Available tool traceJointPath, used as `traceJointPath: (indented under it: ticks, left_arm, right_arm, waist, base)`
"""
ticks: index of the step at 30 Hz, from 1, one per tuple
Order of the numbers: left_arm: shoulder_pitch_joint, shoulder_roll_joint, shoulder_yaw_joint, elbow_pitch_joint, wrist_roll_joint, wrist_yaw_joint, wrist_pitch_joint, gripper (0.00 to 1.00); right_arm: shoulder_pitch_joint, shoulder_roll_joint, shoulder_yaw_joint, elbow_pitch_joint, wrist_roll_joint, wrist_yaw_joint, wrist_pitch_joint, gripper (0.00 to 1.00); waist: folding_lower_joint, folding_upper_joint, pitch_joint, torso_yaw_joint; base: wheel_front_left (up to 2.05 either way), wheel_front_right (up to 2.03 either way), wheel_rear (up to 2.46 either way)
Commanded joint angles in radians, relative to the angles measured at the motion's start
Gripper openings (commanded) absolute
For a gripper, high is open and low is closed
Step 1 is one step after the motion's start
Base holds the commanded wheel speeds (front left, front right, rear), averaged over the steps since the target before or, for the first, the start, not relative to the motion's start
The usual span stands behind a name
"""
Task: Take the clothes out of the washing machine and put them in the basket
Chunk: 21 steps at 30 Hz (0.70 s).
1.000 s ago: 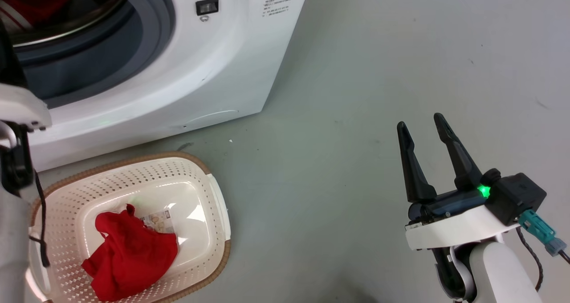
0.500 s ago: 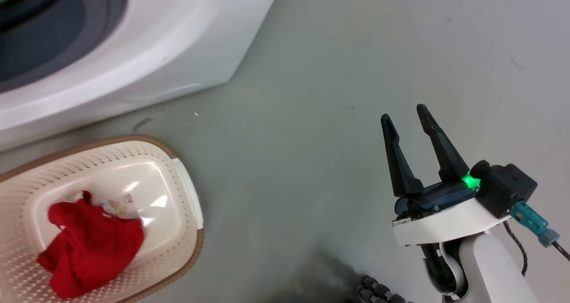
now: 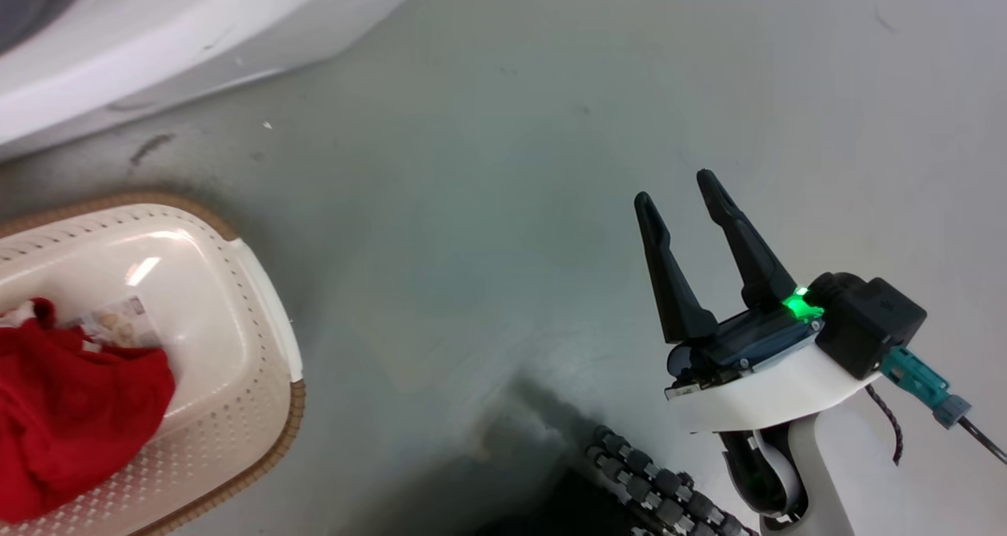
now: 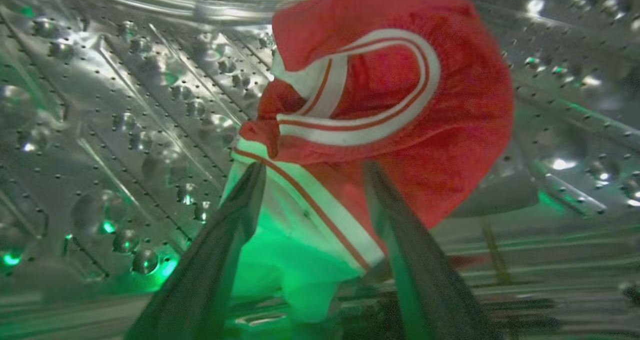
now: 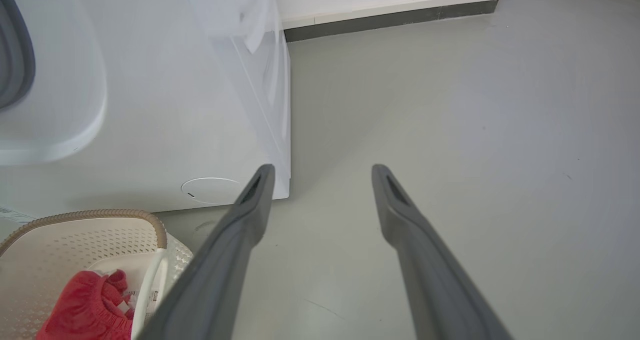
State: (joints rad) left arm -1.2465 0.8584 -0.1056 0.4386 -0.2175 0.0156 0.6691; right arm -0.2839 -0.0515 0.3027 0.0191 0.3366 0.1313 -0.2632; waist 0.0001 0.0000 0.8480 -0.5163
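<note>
Striped garment [image 4: 390,95]: red w/ white bands, green-tinted at 6 o'clock. Drum [image 4: 125,105]: silver, dotted. Basket [image 3: 236,410]: cream, perforated, brown rim. Plain garment [image 3: 71,410]: red. Washing machine [image 5: 150,105]: white. Floor [image 3: 472,205]: grey-green. Right hand [image 3: 673,186]: black, green LED.

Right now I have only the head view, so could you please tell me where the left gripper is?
Observer: The left gripper is inside the drum of the washing machine.
Operator: Thank you. Is it holding anything?
Observer: No. Its jaws stand open, and a bunched red garment with white stripes lies between and beyond them.
</note>
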Motion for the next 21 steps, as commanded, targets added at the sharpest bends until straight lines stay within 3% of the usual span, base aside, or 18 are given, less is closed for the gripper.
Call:
traceJointPath:
  ticks: [1,7,14,15,21]
  left_arm:
    - [-0.014,0.007,-0.004,-0.003,0.005,-0.003,0.017,1.00]
    - [-0.067,0.019,-0.037,-0.016,0.018,0.004,0.214,1.00]
    - [-0.062,0.041,-0.071,-0.058,0.047,0.019,0.318,1.00]
    - [-0.054,0.047,-0.075,-0.072,0.053,0.028,0.341,0.00]
    - [-0.049,0.062,-0.074,-0.115,0.089,0.066,0.214,0.00]
  right_arm:
    - [-0.011,0.002,0.002,-0.004,0.003,-0.001,-0.002,1.00]
    - [0.010,0.002,-0.004,-0.027,0.007,-0.001,-0.002,1.00]
    - [0.026,0.002,0.000,-0.036,0.007,-0.001,-0.002,1.00]
    - [0.028,0.002,0.002,-0.041,0.008,-0.001,-0.002,1.00]
    - [0.032,0.002,0.000,-0.062,0.017,-0.001,-0.002,1.00]
  waist:
    - [-0.0001,0.0000,0.025,-0.017]
    - [-0.0001,0.0000,0.066,-0.009]
    - [-0.0001,0.0000,0.086,-0.002]
    - [-0.0001,0.0000,0.089,-0.002]
    - [-0.0001,0.0000,0.088,-0.009]
  base:
    - [0.00,0.00,0.00]
    - [0.00,0.00,0.00]
    - [0.00,0.00,0.00]
    - [0.00,0.00,0.00]
    - [0.00,0.00,0.00]
